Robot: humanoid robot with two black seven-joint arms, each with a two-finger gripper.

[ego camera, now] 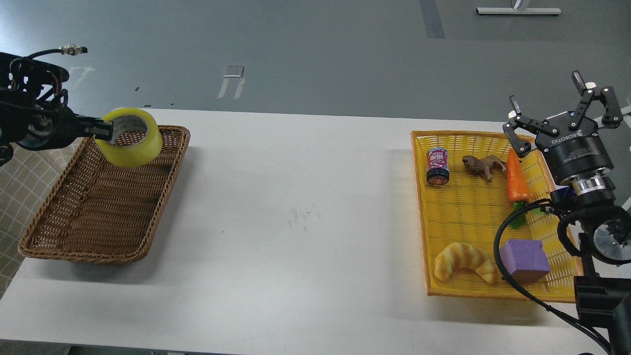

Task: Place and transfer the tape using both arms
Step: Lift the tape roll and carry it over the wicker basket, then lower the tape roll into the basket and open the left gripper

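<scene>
The tape [132,138], a yellow roll with a grey-white core, hangs tilted above the far end of the brown wicker basket [74,246] at the left. My left gripper [107,130] comes in from the left edge and is shut on the roll's left rim, one finger inside the core. My right gripper [562,111] is open and empty, fingers spread, raised over the far right corner of the yellow basket [421,217].
The yellow basket holds a can [438,166], a brown toy animal [484,166], a carrot [517,178], a croissant [464,262] and a purple block [525,260]. The white table [296,222] lies between the baskets. Its front edge is near the view's bottom.
</scene>
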